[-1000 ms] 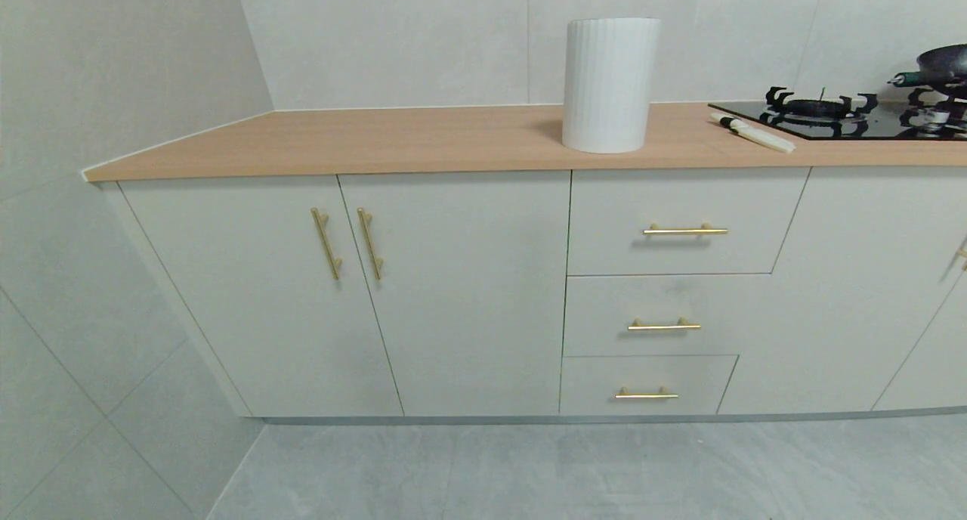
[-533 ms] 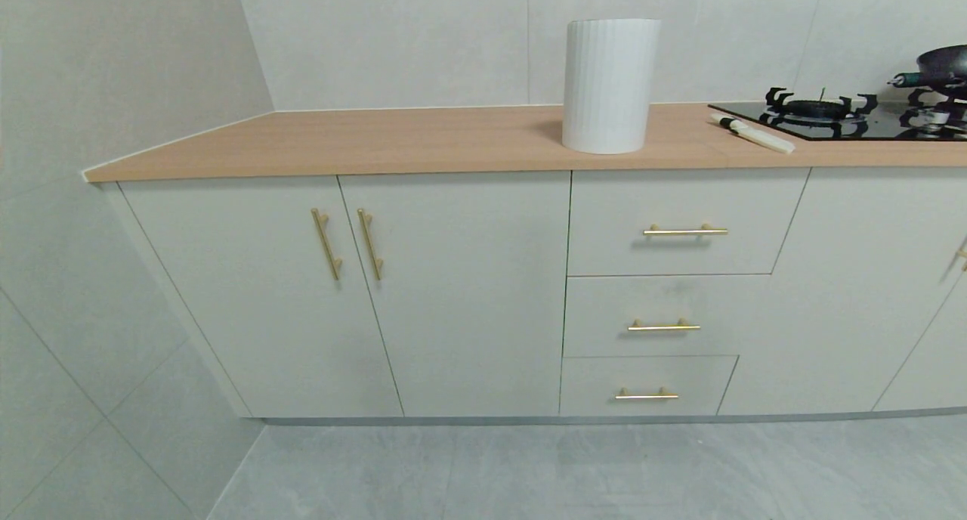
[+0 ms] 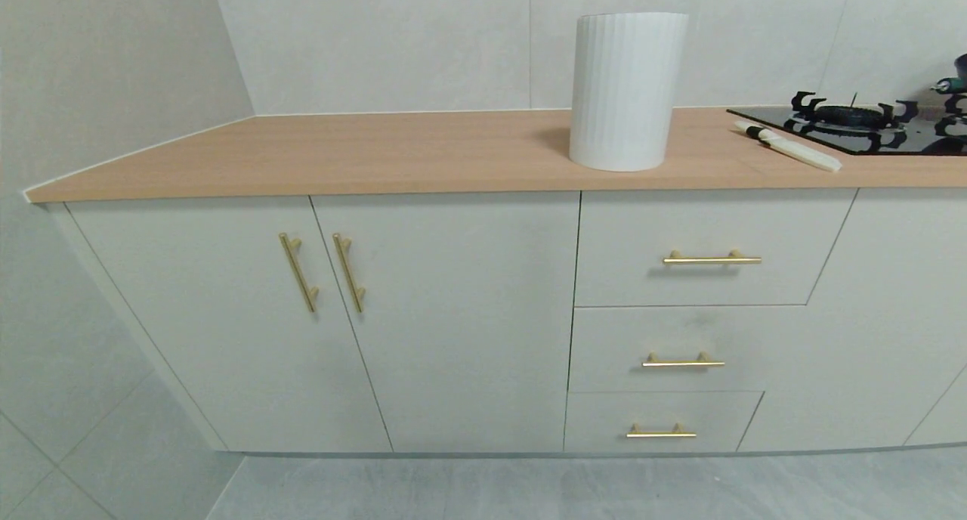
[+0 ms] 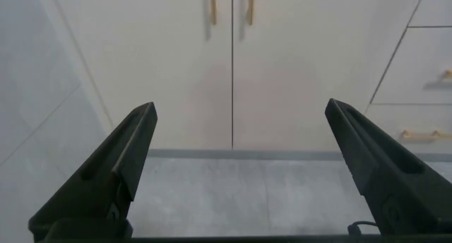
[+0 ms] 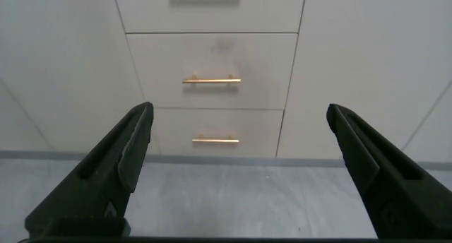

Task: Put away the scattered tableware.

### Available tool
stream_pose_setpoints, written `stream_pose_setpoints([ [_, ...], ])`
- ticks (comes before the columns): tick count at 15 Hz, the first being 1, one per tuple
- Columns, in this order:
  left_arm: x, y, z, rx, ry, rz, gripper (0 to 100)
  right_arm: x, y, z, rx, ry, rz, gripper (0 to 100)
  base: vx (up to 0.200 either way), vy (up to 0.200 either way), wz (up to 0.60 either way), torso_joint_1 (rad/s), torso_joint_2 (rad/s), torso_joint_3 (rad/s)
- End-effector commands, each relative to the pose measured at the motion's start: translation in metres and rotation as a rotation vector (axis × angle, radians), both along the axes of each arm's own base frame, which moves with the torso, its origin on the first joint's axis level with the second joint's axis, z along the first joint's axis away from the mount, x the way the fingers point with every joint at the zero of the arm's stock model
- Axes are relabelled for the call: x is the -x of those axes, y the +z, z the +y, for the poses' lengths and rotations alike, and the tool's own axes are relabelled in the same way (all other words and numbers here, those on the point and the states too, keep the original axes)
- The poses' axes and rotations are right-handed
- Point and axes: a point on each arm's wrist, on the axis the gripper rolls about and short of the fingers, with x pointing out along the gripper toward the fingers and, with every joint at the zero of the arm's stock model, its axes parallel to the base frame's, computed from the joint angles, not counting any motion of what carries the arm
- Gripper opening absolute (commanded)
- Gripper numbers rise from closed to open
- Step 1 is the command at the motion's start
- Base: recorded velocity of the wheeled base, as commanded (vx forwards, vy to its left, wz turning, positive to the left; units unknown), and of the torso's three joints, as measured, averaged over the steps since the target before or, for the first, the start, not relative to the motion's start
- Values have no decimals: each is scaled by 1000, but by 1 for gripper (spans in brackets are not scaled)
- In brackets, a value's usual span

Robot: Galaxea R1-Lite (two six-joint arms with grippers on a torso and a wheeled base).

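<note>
Here, a wood-toned countertop [image 3: 378, 153] is seen running along a wall [image 3: 378, 44] of pale grey tiles. Below it are cream cabinet fronts: two doors [image 3: 227, 316] with upright brass handles [image 3: 299, 272] on the left, and three stacked drawers [image 3: 702, 225] with level brass handles to their right. The floor [image 3: 529, 490] is laid in grey tiles. A black glass hob [image 3: 854, 136] with dark pan supports is set into the countertop at the right end.

The left gripper [image 4: 240, 110] is held low before the two doors, above the floor. Its jaws are spread wide, and nothing is held or touched between them. The right gripper [image 5: 240, 110] is likewise spread wide and empty, held low and pointed at the lower drawers.

The tableware to be put away is a long, slim utensil [image 3: 788, 146], cream-coloured with a dark band near its far end; its kind cannot be told. It is laid flat and aslant on the countertop, just beside the hob's near left corner. A tall white ribbed container [image 3: 625, 89] is stood upright on the countertop to the utensil's left, near it but apart.
</note>
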Motion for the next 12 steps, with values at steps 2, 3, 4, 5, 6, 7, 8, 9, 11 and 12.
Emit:
stream_pose_setpoints([
  [2,0,0,0,0,1,2,100,0,0,0,0,0,2,100,200,0,0,5,2,5],
  [3,0,0,0,0,1,2,100,0,0,0,0,2,2,100,200,0,0,7,7,2],
  [4,0,0,0,0,1,2,100,0,0,0,0,2,3,100,200,0,0,2,7,-7],
  [5,0,0,0,0,1,2,100,0,0,0,0,0,2,100,200,0,0,-2,-2,2],
  [6,0,0,0,0,1,0,100,0,0,0,0,0,3,100,200,0,0,-2,2,2],
  [7,0,0,0,0,1,2,100,0,0,0,0,0,3,100,200,0,0,7,2,2],
  [8,0,0,0,0,1,0,100,0,0,0,0,0,2,100,200,0,0,-2,2,2],
  [9,0,0,0,0,1,0,100,0,0,0,0,0,2,100,200,0,0,2,2,-7],
  [11,0,0,0,0,1,2,100,0,0,0,0,0,3,100,200,0,0,5,2,2],
  [12,0,0,0,0,1,2,100,0,0,0,0,0,3,100,200,0,0,7,-2,2],
])
